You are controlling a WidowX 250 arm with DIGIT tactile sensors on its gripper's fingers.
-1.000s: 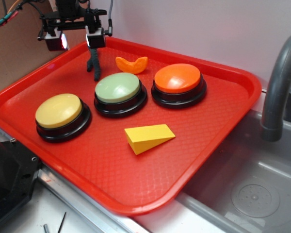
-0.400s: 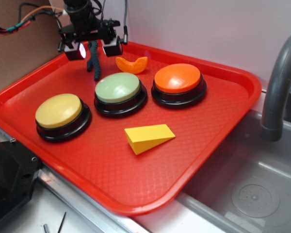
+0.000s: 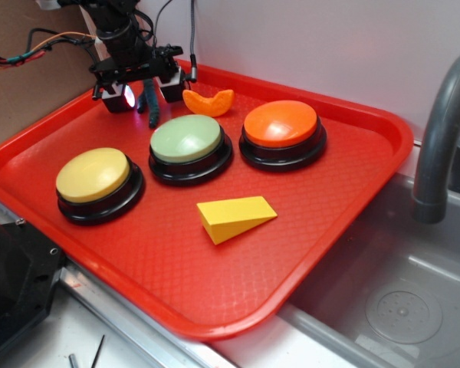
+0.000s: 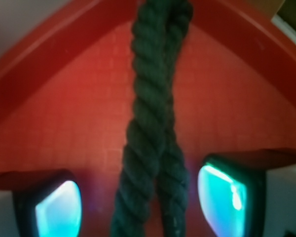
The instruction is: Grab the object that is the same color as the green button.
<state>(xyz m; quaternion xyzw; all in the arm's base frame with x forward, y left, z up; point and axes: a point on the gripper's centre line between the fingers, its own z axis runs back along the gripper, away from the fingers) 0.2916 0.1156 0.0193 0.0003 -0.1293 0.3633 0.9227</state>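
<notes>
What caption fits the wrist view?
Green rope lying on the red tray, centred between the open jaws.

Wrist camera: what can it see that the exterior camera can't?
Only the wrist view shows the green rope's twisted strands up close, lying between the glowing fingers without touching them. Only the exterior view shows the green button, yellow button, orange button, yellow wedge, orange curved piece and faucet. Both show the rope, the gripper and the red tray.

Dark green braided rope strip and pale sage-green dome button

The thin, knobbly, twisted dark green rope strip (image 3: 152, 103) (image 4: 153, 128) lies between the pincer's (image 3: 144, 95) spread fingers. The round sage-green dome button on its black circular base (image 3: 188, 146) sits near the pincer, on the camera's side.
</notes>
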